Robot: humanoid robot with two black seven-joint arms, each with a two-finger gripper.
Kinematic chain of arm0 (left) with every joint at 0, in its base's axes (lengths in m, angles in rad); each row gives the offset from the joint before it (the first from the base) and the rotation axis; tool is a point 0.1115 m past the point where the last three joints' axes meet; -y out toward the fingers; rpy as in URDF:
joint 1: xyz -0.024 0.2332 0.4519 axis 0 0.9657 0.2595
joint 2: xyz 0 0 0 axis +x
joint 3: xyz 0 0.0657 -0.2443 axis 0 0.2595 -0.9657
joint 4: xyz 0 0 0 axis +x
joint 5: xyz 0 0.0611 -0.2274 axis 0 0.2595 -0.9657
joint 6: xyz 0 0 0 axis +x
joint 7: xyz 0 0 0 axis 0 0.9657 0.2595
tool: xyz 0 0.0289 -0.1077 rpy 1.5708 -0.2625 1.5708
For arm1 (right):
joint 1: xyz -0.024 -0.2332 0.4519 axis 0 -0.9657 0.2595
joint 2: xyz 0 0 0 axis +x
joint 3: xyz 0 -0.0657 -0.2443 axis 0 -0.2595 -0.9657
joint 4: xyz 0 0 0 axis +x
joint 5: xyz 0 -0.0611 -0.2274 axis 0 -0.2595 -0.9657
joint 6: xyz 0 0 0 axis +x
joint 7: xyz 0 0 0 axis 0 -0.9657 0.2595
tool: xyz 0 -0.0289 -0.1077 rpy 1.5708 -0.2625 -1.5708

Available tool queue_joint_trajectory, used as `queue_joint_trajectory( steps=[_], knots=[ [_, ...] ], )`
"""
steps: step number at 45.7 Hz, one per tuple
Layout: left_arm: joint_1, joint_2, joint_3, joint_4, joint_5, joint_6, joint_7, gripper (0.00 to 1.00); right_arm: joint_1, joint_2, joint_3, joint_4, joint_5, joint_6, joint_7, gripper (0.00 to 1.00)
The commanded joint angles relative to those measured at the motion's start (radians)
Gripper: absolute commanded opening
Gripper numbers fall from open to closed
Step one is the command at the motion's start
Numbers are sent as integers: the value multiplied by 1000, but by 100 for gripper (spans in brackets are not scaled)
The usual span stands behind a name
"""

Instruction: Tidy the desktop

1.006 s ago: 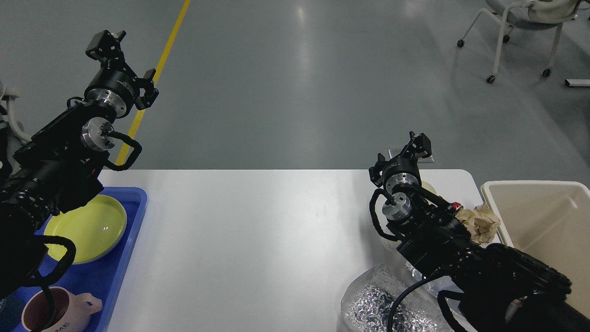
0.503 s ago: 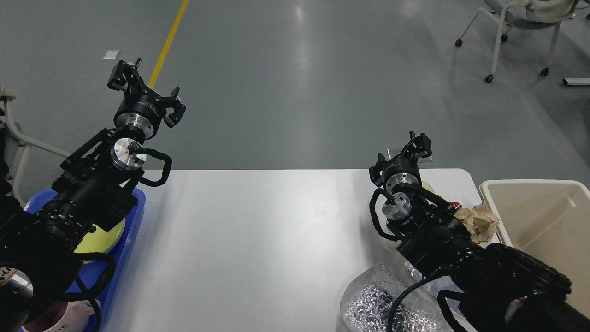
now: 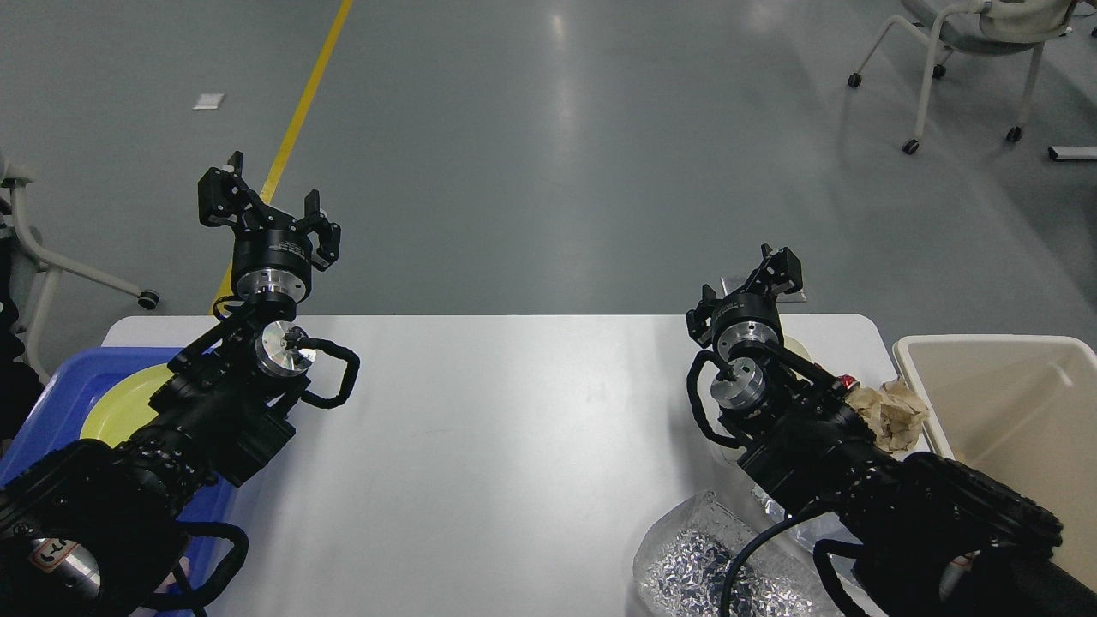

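The white desktop [image 3: 514, 446] fills the lower middle of the head view. My left gripper [image 3: 266, 201] is open and empty, held up past the desktop's far left edge. My right gripper [image 3: 776, 270] is at the far right edge of the desktop; its fingers are seen end-on and I cannot tell how they stand. A crumpled brown paper ball [image 3: 891, 411] lies on the desktop just right of my right arm. A crinkled silver foil bag [image 3: 694, 566] lies at the front, partly under my right arm.
A blue tray [image 3: 51, 386] at the left holds a yellow-green plate [image 3: 120, 407], mostly behind my left arm. A beige bin [image 3: 1011, 403] stands off the right edge. Chairs stand on the grey floor at far right [image 3: 968, 51] and far left [image 3: 51, 257].
My left arm has swung right and inward, from over the blue tray to over the desktop's left part, and now hides the pink mug. My right arm has not moved.
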Motion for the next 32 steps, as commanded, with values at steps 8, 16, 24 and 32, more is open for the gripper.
queue_joint_trajectory(
  steps=[8,16,24,32],
  knots=[
    [47,-11,34,-1,2,-5,70,100,0,0,-1,0,-1,0,0,100],
    [52,-14,67,-3,10,-12,-43,100,0,0,-1,0,1,0,0,100],
    [52,-14,152,-3,10,-12,-201,100,0,0,-1,0,1,0,0,100],
    [63,-14,193,-7,10,-25,-281,100,0,0,-1,0,1,0,0,100]
  ],
)
